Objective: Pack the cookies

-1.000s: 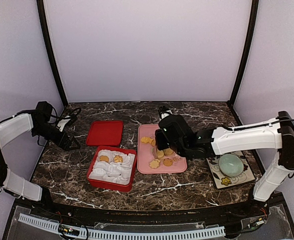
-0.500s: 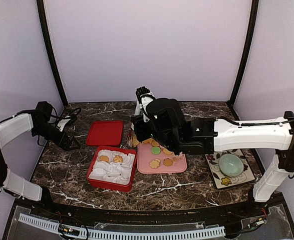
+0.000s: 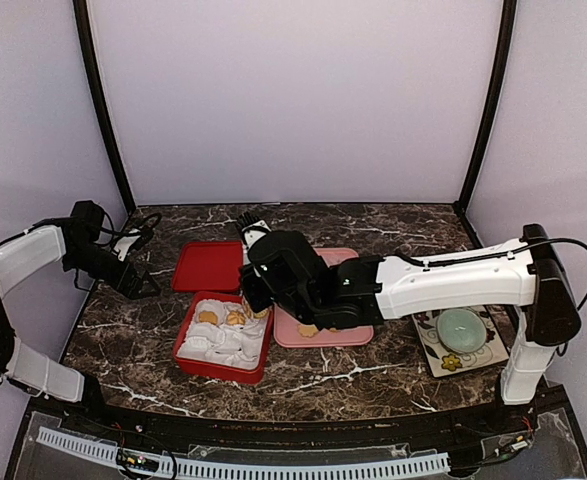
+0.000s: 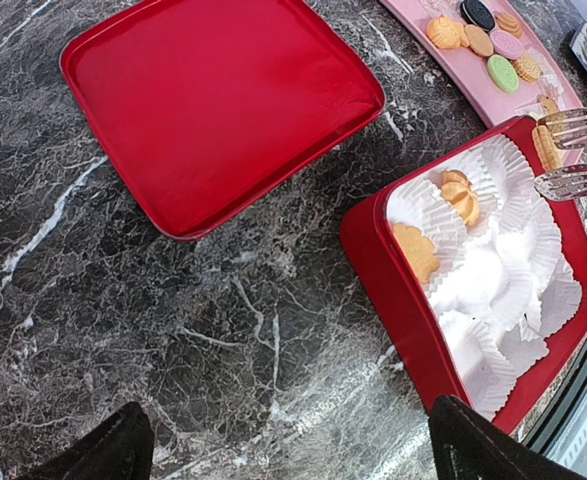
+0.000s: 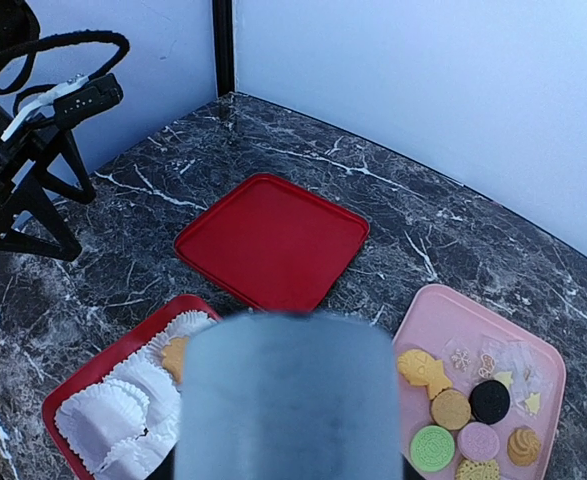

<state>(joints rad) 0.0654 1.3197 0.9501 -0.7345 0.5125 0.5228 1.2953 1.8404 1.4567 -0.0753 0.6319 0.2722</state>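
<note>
Two golden-yellow fluted cookies (image 4: 460, 193) in white pleated paper cups (image 4: 493, 290) inside the square red box (image 4: 393, 300), just left of the right gripper's tongs and their silvery fork-like tips (image 4: 578, 125) in the left wrist view. Clamped edge-on between those tips, over the box's far rim: a third golden ridged cookie (image 4: 545, 145). Beyond the tips, on the pale pink rectangular tray (image 4: 463, 80): more cookies, mostly golden rounds and shaped ones, plus one black round (image 4: 478, 12), one green round (image 4: 503, 72) and one pink round (image 4: 506, 42).

Visible from the left wrist and from above: the grip itself. From above, just beside the right arm's bulky black wrist, which hides most of the tray. From the right wrist, blocked by a blurred grey cylinder (image 5: 288, 395) filling the lower middle, with the tray's cookies laid out plainly to its right and a corner of the box to its left.

Left gripper (image 3: 143, 287) well apart from the box, fingers spread wide over the dark marble tabletop (image 4: 173, 320), holding nothing. Just ahead of those fingers: a flat square red lid (image 4: 223, 100). Well away from both pairs of fingers, beside the right arm's base: a pale green bowl (image 3: 460, 325) on a flower-patterned mat (image 3: 488, 355).
</note>
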